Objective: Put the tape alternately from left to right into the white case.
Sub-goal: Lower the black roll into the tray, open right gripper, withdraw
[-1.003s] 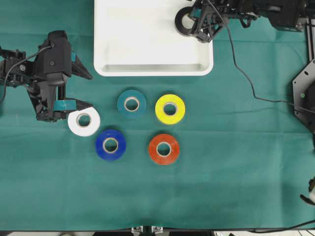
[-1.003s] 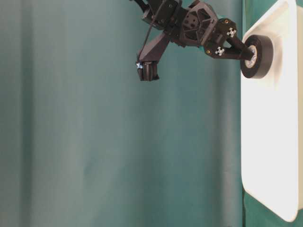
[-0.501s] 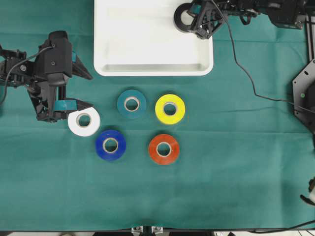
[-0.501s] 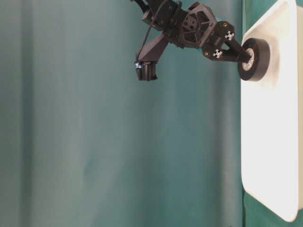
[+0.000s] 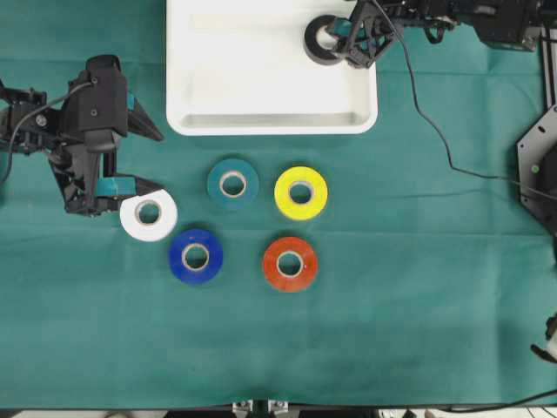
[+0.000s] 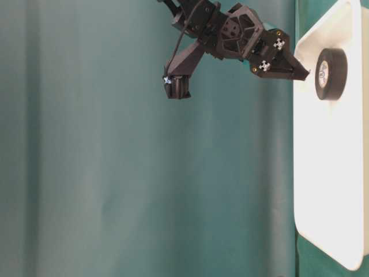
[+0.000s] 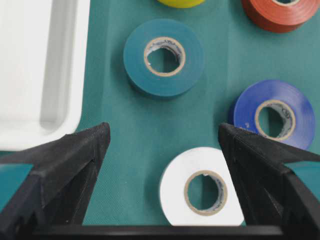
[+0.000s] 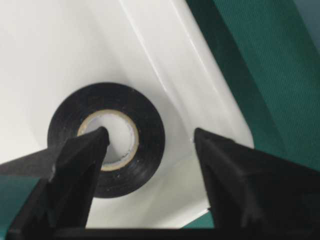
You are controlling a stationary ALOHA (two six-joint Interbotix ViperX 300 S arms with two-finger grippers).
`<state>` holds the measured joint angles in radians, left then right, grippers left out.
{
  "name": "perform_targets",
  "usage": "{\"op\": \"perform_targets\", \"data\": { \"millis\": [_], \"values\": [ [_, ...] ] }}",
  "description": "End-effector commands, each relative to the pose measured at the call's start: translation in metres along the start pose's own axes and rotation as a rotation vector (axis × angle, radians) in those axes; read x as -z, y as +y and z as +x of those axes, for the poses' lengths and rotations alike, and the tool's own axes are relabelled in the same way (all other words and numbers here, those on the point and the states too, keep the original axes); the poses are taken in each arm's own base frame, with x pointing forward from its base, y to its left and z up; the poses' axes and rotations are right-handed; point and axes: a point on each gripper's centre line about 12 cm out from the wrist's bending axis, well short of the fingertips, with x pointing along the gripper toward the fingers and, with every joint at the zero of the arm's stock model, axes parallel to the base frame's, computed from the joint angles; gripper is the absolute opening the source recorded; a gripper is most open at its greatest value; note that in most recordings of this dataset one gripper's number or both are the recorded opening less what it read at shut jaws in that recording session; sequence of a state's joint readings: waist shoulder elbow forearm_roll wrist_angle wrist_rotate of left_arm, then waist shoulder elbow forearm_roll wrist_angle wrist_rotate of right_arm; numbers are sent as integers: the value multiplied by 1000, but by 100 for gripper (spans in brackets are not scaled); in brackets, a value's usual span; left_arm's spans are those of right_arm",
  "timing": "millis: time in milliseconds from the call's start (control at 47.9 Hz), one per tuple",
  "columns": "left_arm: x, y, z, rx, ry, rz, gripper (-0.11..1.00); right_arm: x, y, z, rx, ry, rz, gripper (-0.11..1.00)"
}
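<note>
The black roll (image 5: 325, 41) lay flat in the case (image 5: 252, 117), released by the parted jaws of the right gripper (image 5: 346, 39). The white roll (image 7: 202, 187) was seen just ahead of the left gripper (image 7: 162, 165), between its released jaws, so the left arm was judged nearer for the next pick.

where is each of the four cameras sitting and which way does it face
Overhead: above the table, looking straight down at both arms, the white case and the rolls.
Table-level: low, appears turned sideways, on the right gripper beside the black roll.
Left wrist: on the left arm, looking past the left gripper at the white roll.
Right wrist: on the right arm, looking past its open fingers into the case.
Shared: table-level and right wrist both show the black roll.
</note>
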<state>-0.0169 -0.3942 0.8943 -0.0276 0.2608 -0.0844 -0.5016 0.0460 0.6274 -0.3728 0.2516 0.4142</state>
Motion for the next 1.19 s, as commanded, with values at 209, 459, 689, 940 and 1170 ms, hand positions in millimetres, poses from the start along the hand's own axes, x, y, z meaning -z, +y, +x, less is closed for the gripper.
{"op": "perform_targets", "data": {
  "millis": [209,459,689,940,1170],
  "values": [
    [-7,-2,-3,5,-24,1,54,-17,1,-17,-5,-66,-1,72],
    [-5,-2,-2,5,-23,1,54,-15,21,-41,-50,-113,-40,72],
    [-5,-2,-2,5,-23,1,54,-8,55,-69,-127,-159,-112,72],
    [-5,-1,-2,5,-20,1,55,6,96,-95,-243,-219,-195,72],
    [-5,-1,-2,5,-21,-1,54,20,122,-109,-338,-264,-250,72]
  ]
}}
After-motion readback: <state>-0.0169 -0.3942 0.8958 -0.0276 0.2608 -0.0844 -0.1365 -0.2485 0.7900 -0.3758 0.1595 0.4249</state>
